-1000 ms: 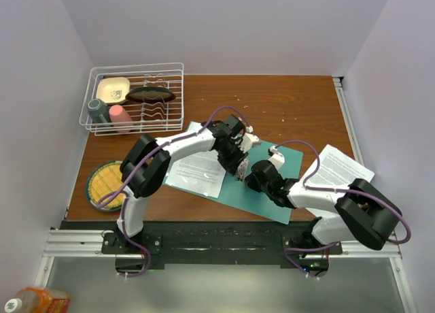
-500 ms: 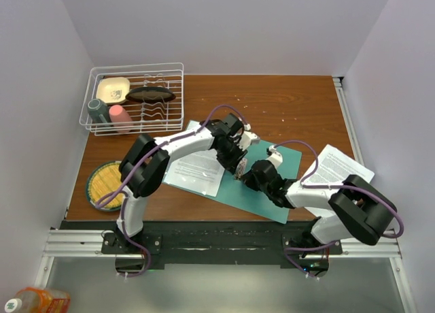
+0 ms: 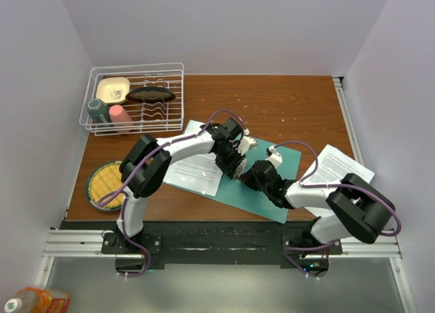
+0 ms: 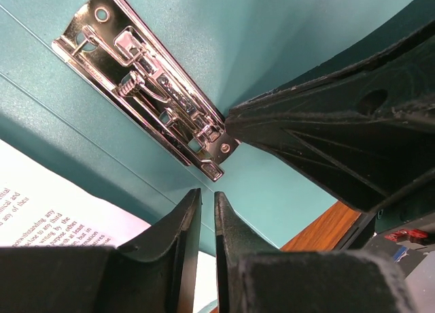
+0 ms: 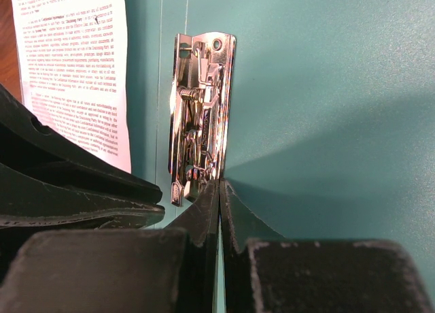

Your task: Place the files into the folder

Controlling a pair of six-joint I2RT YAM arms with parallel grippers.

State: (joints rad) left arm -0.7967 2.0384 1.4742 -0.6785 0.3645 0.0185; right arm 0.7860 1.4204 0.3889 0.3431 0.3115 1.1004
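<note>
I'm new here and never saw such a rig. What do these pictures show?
Two white robot arms stand bolted side by side. The overhead picture looks down on them; the other two come from a camera on each wrist. On the brown wooden table lie an open flat teal-green card folder with a shiny metal clip, one white printed paper sheet at its left, another further right, a white wire dish rack and a round yellow woven mat. The left fingers and right fingers are both closed at the clip, apparently holding nothing.
</note>
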